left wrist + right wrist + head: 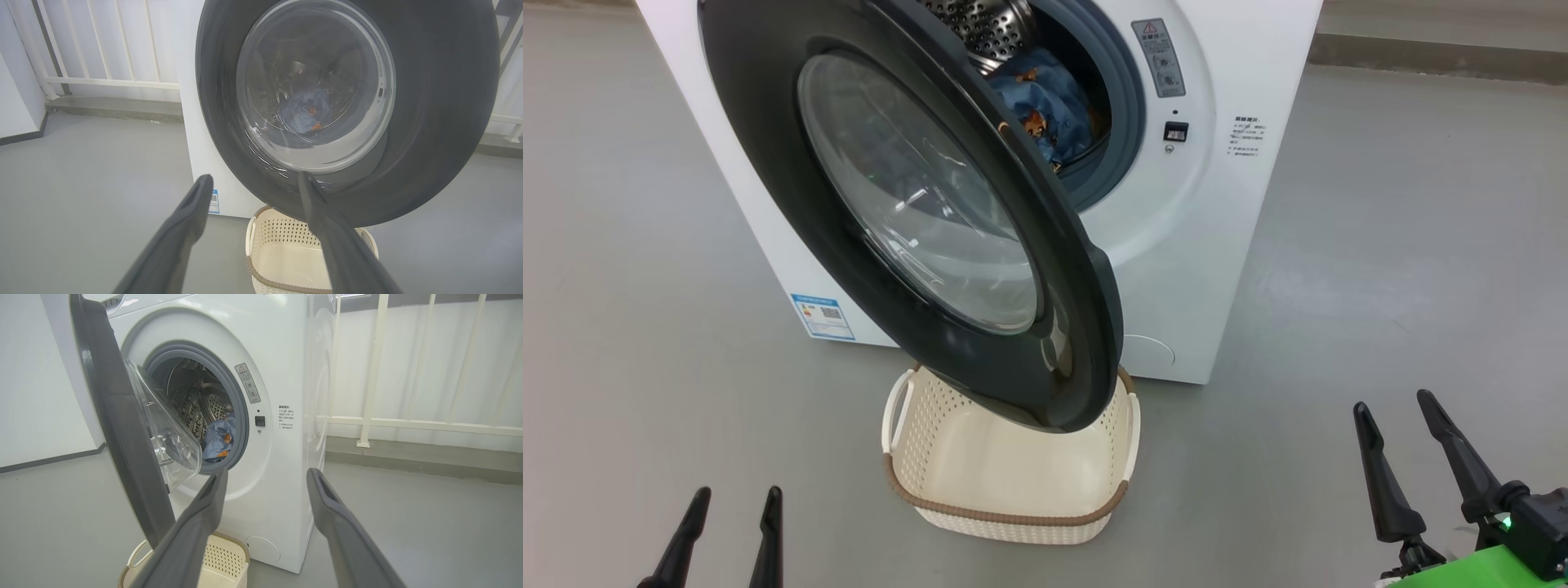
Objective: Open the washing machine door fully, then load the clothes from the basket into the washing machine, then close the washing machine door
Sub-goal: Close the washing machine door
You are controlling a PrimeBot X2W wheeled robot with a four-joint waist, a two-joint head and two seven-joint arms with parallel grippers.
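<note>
**A:** Left pincer (737, 498) is hanging low at the left, fingers spread wide and gripping nothing. Right pincer (1392, 404) is sitting low at the right, equally wide and also empty.

**B:** Which way is the washing machine door (915, 196) lying from them?

**A:** It's standing partly swung out. It's hinging on the machine's left side, with the free edge pointing back toward the robot and hanging over the basket (1013, 516). The outer face is facing the left pincer, and the left wrist view is looking squarely at the glass. The right wrist view is catching the door nearly edge-on, with the bowl facing the drum (980, 24).

**B:** Load?

**A:** The basket is looking empty, standing on the floor (1380, 245) just in front of the washing machine (1217, 204). The clothes (1045, 102) are lying low inside the drum, near the gasket (1131, 122).

**B:** So closing is what's remaining.

**A:** I'm judging so. The left arm is looking better placed, since pushing on the outer face should be swinging the door shut. The right pincer is sitting on the opening side, well apart from the rim. Neither is touching the door.

**B:** Risk?

**A:** Fabric may be sitting close to the seal. I can't tell whether it's clearing it.
</note>
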